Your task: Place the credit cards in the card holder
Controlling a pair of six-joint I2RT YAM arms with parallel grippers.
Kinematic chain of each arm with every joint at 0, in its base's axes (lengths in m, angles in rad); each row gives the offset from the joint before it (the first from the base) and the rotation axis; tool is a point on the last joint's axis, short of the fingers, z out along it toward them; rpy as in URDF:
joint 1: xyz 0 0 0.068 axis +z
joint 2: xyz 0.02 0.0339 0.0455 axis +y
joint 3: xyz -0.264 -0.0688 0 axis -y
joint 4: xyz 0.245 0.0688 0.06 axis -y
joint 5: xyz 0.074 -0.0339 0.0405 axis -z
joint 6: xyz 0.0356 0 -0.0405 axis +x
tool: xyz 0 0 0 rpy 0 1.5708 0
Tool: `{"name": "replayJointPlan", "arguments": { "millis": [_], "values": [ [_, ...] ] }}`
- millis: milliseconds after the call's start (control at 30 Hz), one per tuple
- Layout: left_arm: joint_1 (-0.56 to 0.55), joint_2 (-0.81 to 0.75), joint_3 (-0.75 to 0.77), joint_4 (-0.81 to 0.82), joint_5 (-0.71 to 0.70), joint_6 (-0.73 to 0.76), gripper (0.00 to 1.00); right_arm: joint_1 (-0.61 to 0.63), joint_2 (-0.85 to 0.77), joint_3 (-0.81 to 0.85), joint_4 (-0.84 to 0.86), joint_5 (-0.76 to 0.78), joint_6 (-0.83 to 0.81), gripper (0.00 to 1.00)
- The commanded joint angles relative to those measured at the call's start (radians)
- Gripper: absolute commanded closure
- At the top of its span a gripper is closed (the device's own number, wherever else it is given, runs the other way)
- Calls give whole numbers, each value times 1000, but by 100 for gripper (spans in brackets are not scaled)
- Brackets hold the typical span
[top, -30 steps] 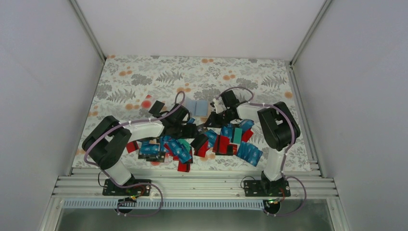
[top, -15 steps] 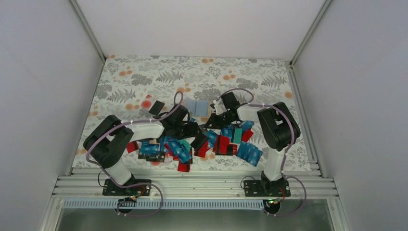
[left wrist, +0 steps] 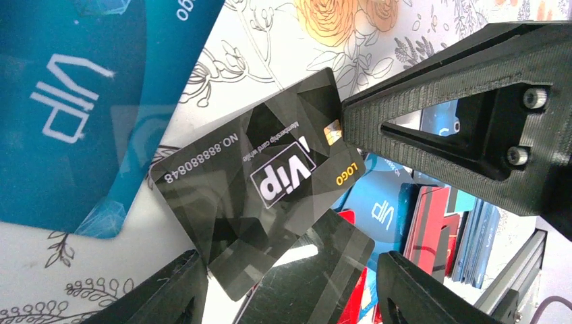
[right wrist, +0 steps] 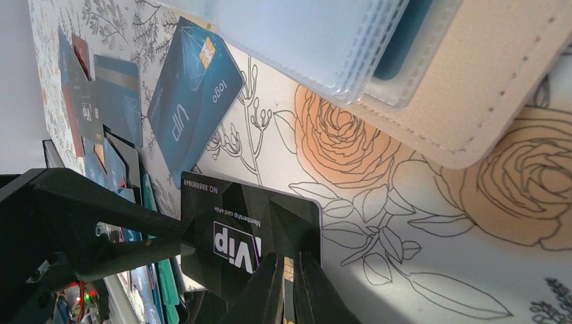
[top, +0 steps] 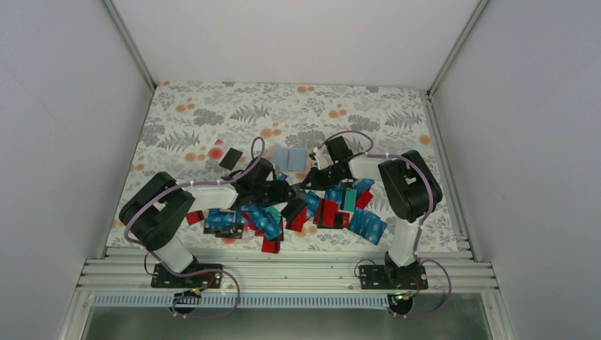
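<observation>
My right gripper point(right wrist: 289, 270) is shut on the edge of a black VIP credit card point(right wrist: 236, 229) and holds it just above the mat, near the card holder point(right wrist: 485, 88), a beige pouch with clear sleeves lying open. In the left wrist view the same black card point(left wrist: 256, 182) is pinched by the right fingers point(left wrist: 459, 115). My left gripper point(left wrist: 290, 277) is open, and the card's lower corner lies between its jaws without being gripped. In the top view both grippers meet mid-table, left point(top: 282, 191) and right point(top: 310, 180), just in front of the card holder point(top: 290, 157).
Many blue, red, teal and black cards lie in a pile point(top: 262, 219) along the near half of the mat and at the right point(top: 365, 223). One black card point(top: 230, 157) lies apart at the left. A blue card point(right wrist: 195, 101) lies beside the holder.
The left arm has shifted slightly back and to the left. The right gripper has stayed shut on the black card with hardly any motion.
</observation>
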Motion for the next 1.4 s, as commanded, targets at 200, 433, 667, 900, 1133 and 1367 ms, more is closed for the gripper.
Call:
{"name": "replayJointPlan", "arguments": {
  "millis": [200,433,667,900,1133,1367],
  "values": [
    [-2,-21,-82,175,25,-113,44,24,24,-45,-27,35,-6,94],
    [-2,-55,-125,241,5,-153,49,24,18,-61,-19,32,-4,95],
    [1,-72,-177,350,3,-199,56,24,9,-64,-24,35,-6,95],
    [2,-103,-190,386,-13,-205,57,24,6,-67,-25,35,-9,95],
    [2,-76,-180,394,-15,-203,63,24,-10,-62,-27,27,-2,95],
    [2,-51,-168,402,-21,-203,72,24,-28,-54,-29,17,7,95]
  ]
}}
